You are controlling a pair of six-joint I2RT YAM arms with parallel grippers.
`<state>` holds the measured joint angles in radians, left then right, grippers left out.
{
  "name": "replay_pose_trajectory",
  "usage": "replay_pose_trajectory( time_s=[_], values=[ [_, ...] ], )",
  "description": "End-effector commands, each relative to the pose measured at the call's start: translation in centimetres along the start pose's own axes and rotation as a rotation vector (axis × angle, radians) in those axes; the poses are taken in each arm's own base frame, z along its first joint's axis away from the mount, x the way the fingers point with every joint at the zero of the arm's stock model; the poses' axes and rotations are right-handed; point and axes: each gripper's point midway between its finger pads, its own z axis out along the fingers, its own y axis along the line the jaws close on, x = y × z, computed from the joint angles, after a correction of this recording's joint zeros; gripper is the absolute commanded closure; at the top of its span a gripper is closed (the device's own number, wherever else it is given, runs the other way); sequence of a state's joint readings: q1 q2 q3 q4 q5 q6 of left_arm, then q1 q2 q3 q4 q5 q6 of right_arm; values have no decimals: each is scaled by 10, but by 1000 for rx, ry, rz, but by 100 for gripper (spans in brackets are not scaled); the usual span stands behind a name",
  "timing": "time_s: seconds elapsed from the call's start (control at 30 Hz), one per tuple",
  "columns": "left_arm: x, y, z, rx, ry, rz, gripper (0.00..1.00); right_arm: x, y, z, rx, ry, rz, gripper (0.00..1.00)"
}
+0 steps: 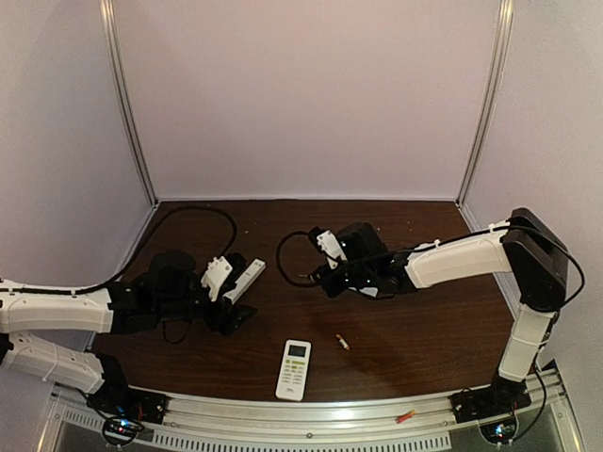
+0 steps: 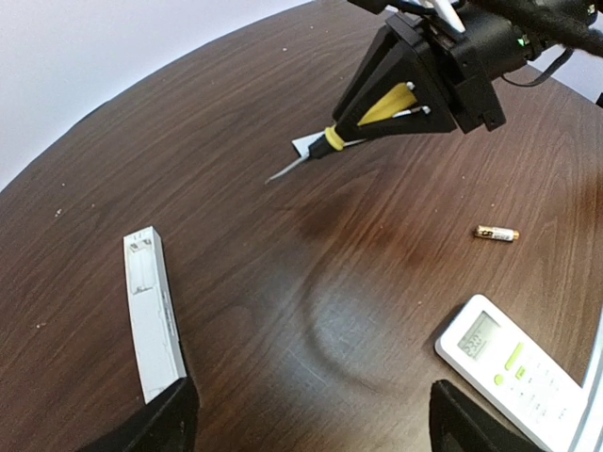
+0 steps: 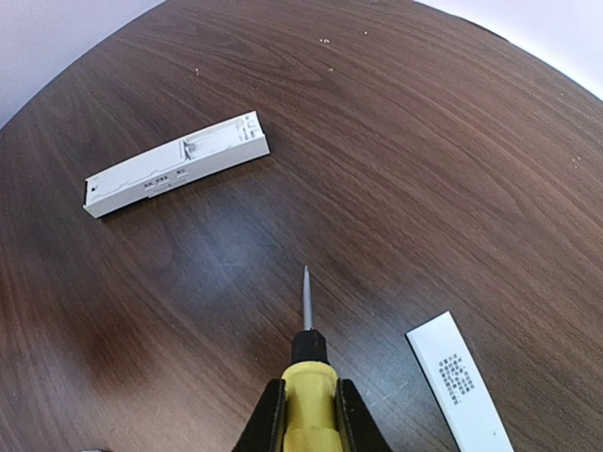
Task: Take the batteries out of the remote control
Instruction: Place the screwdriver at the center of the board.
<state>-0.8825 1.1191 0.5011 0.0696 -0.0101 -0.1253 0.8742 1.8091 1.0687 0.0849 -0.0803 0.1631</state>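
Yellow screwdriver (image 3: 308, 391) nr white cover (image 3: 459, 381), brown tbl (image 3: 424, 141)

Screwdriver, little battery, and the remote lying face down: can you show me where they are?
Screwdriver (image 3: 309, 386), right wrist view, on its yellow handle.
Battery (image 2: 497, 233), left wrist view, on its gold middle.
Face-down remote (image 3: 179, 165), right wrist view, on its white back.

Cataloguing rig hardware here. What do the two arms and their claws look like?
Left arm and right arm: white link shells, black joints, looping black cables. Left claw and right claw: black and angular. A green light shows on the right wrist.
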Motion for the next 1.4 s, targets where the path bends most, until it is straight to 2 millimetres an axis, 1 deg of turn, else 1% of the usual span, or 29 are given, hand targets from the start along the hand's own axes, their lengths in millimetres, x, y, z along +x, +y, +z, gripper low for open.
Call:
replay_pose_trajectory(
  time_s=[0.0, 0.1, 0.2, 0.47, 0.6, 0.73, 0.93, 1.1, 1.2, 1.33, 1.37],
  values=[
    [8, 1, -8, -25, 28, -45, 14, -9, 0, 12, 10, -91, -3, 100],
    [11, 1, -13, -29, 43, -65, 15, 4, 0, 21, 2, -81, -3, 100],
    [13, 1, -17, -32, 55, -74, 15, 14, -1, 25, -1, -82, -1, 99],
    [13, 3, -20, -40, 56, -99, 15, 38, -2, 28, -16, -57, -13, 91],
    [14, 3, -20, -42, 58, -112, 16, 46, 0, 29, -31, -40, -20, 89],
    [18, 3, -22, -44, 57, -132, 18, 53, 3, 31, -51, -20, -22, 83],
    [21, 4, -26, -45, 47, -151, 18, 57, 3, 32, -51, -7, -18, 67],
    [23, 3, -26, -42, 51, -147, 18, 56, 2, 32, -42, 6, -19, 67],
    [23, 3, -26, -42, 51, -138, 18, 52, 0, 29, -30, 5, -17, 66],
    [24, 2, -25, -35, 49, -121, 18, 44, -1, 22, -15, 8, -14, 59],
    [23, 1, -25, -34, 46, -117, 18, 42, -1, 20, -14, 11, -13, 55]
  ],
)
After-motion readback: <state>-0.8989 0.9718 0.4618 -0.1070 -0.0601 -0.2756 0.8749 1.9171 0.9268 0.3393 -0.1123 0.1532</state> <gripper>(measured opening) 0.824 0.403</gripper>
